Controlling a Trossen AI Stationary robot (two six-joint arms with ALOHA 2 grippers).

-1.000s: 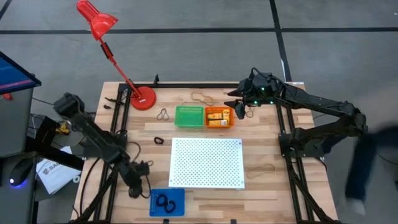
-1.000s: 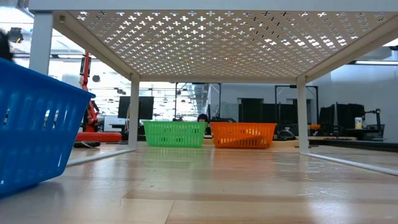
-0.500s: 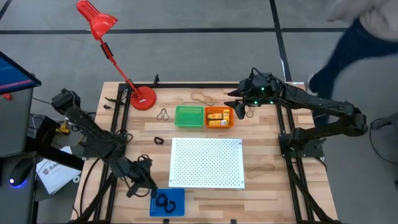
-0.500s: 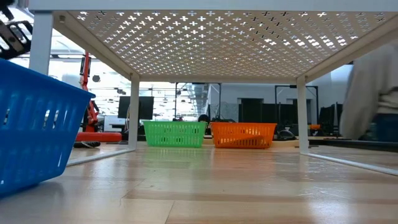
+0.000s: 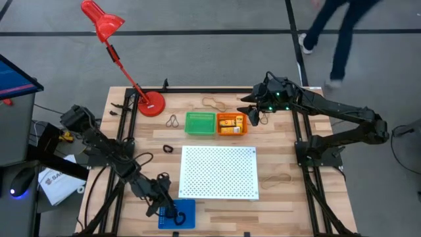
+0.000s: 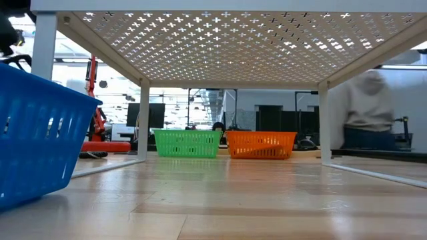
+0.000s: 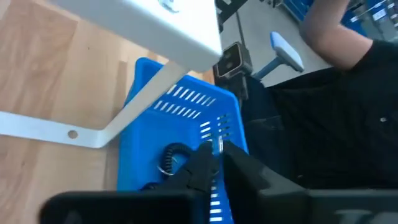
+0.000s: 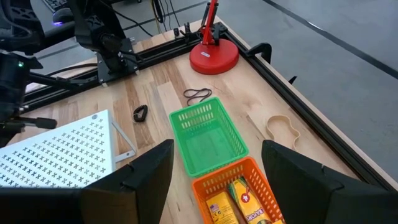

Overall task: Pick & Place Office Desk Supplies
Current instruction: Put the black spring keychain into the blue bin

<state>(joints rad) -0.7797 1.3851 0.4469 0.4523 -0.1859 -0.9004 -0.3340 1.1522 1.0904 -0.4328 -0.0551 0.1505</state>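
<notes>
My left gripper (image 5: 172,212) is over the blue tray (image 5: 187,205) at the table's near edge. In the left wrist view its fingers (image 7: 205,167) stand close together, shut, above the tray's inside. A black ring (image 7: 173,154) lies on the tray floor beside them. My right gripper (image 5: 248,113) waits, open, at the far right, next to the orange tray (image 5: 231,124) that holds yellow-orange blocks (image 8: 233,199). On the wood lie a black ring (image 5: 168,149), a thin black loop (image 5: 172,121) and tan rubber bands (image 5: 212,102) (image 5: 277,178). My left gripper's fingers come down into the blue tray from above. A small bright glint (image 7: 217,145) shows at their tips. I cannot tell whether they hold anything or touch the ring beside them.
The green tray (image 5: 200,123) sits left of the orange one. The white perforated board (image 5: 218,172) stands on legs mid-table, right beside the blue tray. The red lamp's base (image 5: 150,104) is at the far left. A person (image 5: 335,33) walks behind the far right corner.
My left gripper has swung from the bare wood left of the blue tray toward the table's right and near edge, and now stands over the tray's inside. A person has crossed the floor behind the table. My right arm has kept still.
</notes>
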